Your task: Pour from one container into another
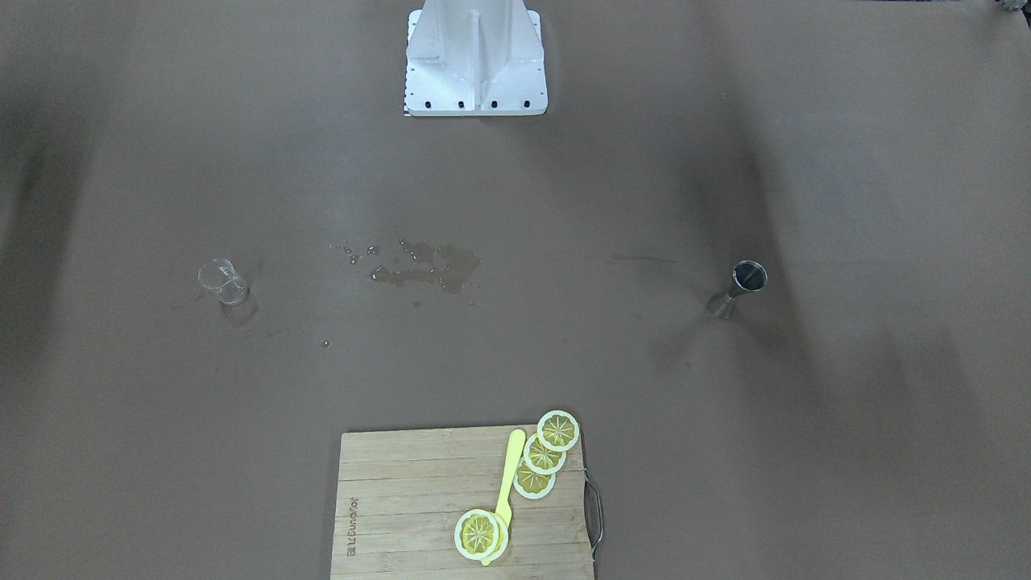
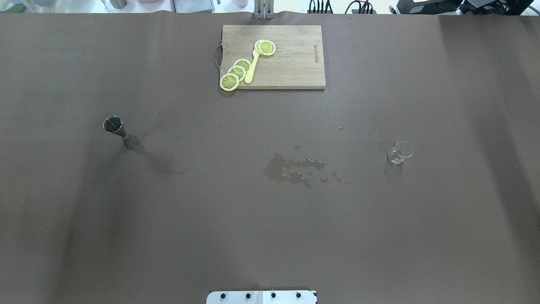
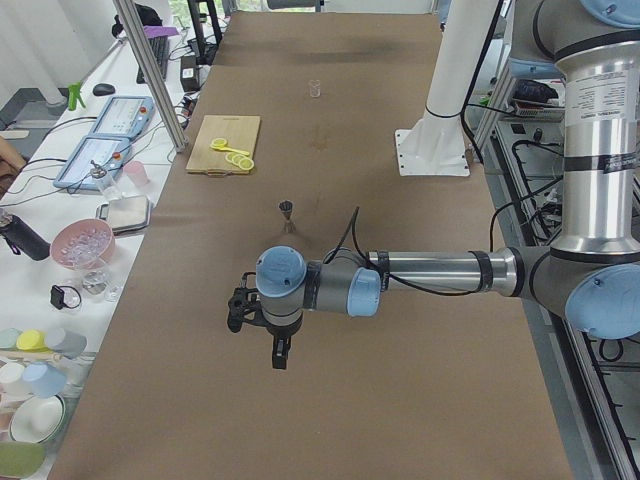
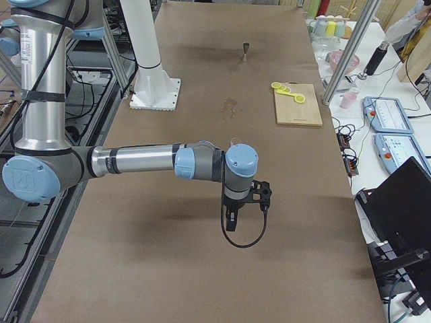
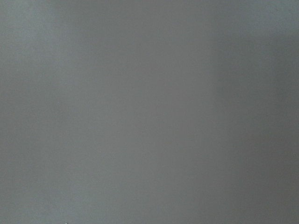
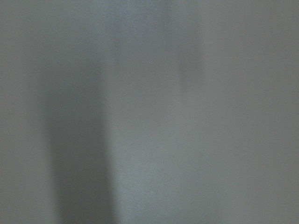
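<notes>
The metal measuring cup (image 2: pixel 120 131) stood upright on the table's (image 2: pixel 270 236) left side. The small glass (image 2: pixel 399 152) stood well apart on the right, with a puddle (image 2: pixel 291 169) between them. The left gripper (image 3: pixel 280 352) and right gripper (image 4: pixel 231 221) hung above the table, and I could not tell whether either was clenched or released.

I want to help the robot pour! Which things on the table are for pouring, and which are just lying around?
For the pouring:
metal jigger
small glass beaker

Just lying about:
cutting board
lemon slices
yellow utensil
puddle
</notes>
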Motion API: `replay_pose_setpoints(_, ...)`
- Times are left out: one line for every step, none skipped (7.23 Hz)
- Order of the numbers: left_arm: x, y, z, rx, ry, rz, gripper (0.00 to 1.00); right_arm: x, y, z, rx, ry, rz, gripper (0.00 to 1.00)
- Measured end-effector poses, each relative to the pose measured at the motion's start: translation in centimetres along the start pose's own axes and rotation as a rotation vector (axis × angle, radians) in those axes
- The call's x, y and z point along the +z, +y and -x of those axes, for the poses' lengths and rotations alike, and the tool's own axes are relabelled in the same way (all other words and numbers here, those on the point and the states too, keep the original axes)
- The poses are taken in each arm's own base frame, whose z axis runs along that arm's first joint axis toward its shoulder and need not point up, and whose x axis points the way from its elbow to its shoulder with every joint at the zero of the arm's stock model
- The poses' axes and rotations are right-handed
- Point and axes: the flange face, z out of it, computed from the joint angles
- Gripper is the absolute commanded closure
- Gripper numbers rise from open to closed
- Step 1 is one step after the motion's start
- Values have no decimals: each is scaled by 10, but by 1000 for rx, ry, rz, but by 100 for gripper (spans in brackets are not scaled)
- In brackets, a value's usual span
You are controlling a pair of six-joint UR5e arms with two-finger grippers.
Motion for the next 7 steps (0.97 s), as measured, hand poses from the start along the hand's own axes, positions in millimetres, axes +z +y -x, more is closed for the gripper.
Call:
replay_pose_setpoints(0,0,0,-1,0,1,1,0,0,0,0,0,0,0)
replay_pose_setpoints(1,0,1,-1,0,1,1,0,0,0,0,0,0,0)
replay_pose_setpoints(1,0,1,-2,0,2,1,0,0,0,-1,0,0,0)
replay_pose_setpoints(1,0,1,-2,0,2,1,0,0,0,0,0,0,0)
replay_pose_setpoints(1,0,1,-5,0,5,1,0,0,0,0,0,0,0)
replay_pose_setpoints(1,0,1,-8,0,8,1,0,0,0,0,0,0,0)
replay_pose_setpoints(1,0,1,-9,0,9,1,0,0,0,0,0,0,0)
